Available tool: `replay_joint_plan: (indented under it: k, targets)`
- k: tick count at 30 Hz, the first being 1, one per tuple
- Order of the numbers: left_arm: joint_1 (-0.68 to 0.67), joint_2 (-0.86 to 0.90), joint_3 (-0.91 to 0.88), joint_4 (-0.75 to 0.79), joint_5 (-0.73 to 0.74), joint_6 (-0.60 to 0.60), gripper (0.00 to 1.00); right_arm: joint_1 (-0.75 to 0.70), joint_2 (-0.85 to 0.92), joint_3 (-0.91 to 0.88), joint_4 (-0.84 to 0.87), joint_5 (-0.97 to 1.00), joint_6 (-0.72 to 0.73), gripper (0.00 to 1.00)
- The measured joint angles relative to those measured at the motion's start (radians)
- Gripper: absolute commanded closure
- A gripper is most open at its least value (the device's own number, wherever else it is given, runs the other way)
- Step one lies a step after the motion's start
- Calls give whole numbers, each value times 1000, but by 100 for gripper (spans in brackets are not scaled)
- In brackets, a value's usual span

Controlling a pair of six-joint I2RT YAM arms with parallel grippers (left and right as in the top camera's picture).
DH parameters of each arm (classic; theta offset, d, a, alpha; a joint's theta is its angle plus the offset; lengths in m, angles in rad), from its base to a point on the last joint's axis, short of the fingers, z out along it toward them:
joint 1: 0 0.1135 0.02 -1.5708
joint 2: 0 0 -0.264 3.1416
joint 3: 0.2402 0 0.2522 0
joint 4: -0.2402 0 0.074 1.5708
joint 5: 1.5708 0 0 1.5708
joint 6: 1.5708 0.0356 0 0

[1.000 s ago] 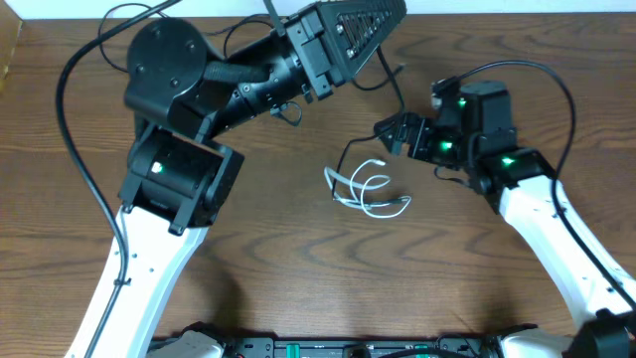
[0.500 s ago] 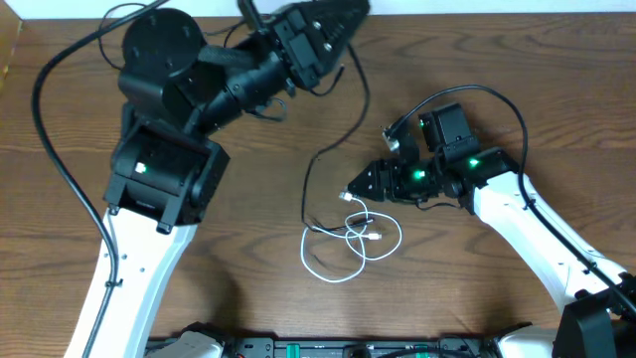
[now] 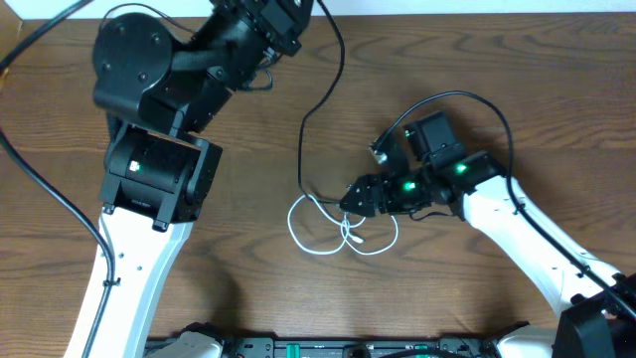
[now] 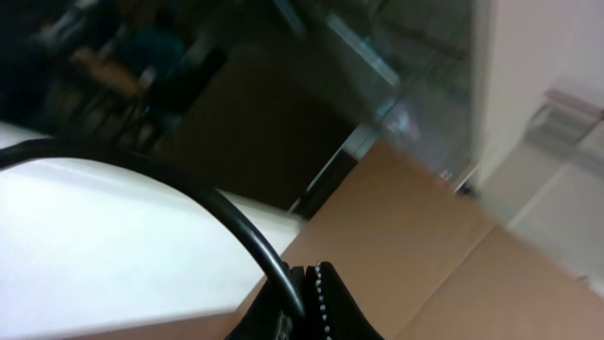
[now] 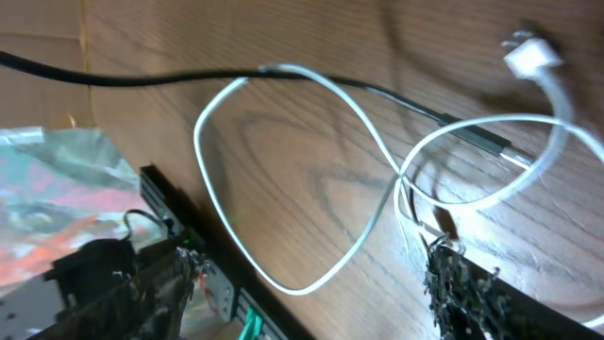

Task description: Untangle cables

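Observation:
My left gripper (image 3: 296,8) is raised at the top edge, shut on a thin black cable (image 3: 302,149). The left wrist view shows the jaws (image 4: 310,276) closed on that cable (image 4: 236,222). The cable hangs down to a small tangle with a white cable (image 3: 316,237) lying in loops on the table. My right gripper (image 3: 354,199) is low over the tangle's right side. In the right wrist view its fingers (image 5: 123,283) stand wide apart, with a white loop (image 5: 283,179) lying between them, the black cable (image 5: 142,79) beyond and a white plug (image 5: 524,57) at the far right. I cannot make out a second black cable.
The brown wooden table (image 3: 248,288) carries the tangle. Thick black arm wires (image 3: 60,199) (image 3: 467,99) curve along the left side and over the right arm. A black bar with green parts (image 3: 348,348) runs along the front edge.
My left gripper has lifted up and to the left, drawing the black cable out longer. My right gripper has moved down and left to the tangle. The white loops have shifted left and spread.

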Motion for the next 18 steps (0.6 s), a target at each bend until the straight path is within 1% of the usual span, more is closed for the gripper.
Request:
replay_joint_plan:
  k: [4,9,10,11,14,16,17,18]
  targets:
    - [0,0,0,97,-25,-29,93,66,0,0,24,90,58,31]
    - [0,0,0,185,-80,-76,92,153,5,0,65,224,109,32]
    - [0,0,0,200,-90,-81,93,171,13,0,77,248,116,33]
    - [0,0,0,215,-100,-88,93,184,20,0,87,260,121,36]
    - [0,0,0,245,-119,-102,92,224,68,0,132,295,152,55]
    - [0,0,3,248,-126,-105,92,241,107,0,151,307,163,74]
    - [0,0,3,248,-127,-105,92,245,129,0,155,316,168,82]
    - [0,0,4,248,-127,-105,93,246,150,0,153,325,170,95]
